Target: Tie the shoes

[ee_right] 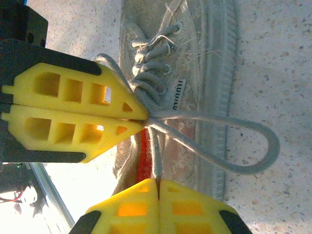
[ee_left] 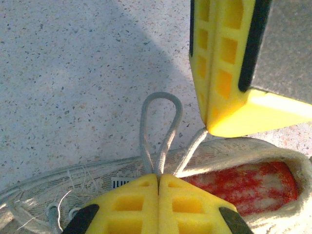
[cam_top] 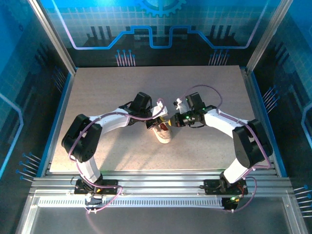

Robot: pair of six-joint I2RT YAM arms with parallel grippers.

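While the left gripper [ee_left: 158, 176] has its yellow fingers pressed together on the base of a thin white lace loop [ee_left: 163, 96], the right gripper [ee_right: 158, 181] is clamped shut on a single lace strand just beside it. The small whitish-grey sneaker [cam_top: 164, 134] lies mid-table on the speckled grey tabletop [cam_top: 107, 97], under both grippers. Bare surface is open on all sides, and the blue panel walls [cam_top: 29, 73] and table edges are well apart from it. The top view gives that layout; the laces are too small there. The left wrist view shows the red patch [ee_left: 243, 180] inside the shoe. The right wrist view shows the loop lying across the sole edge onto the table.
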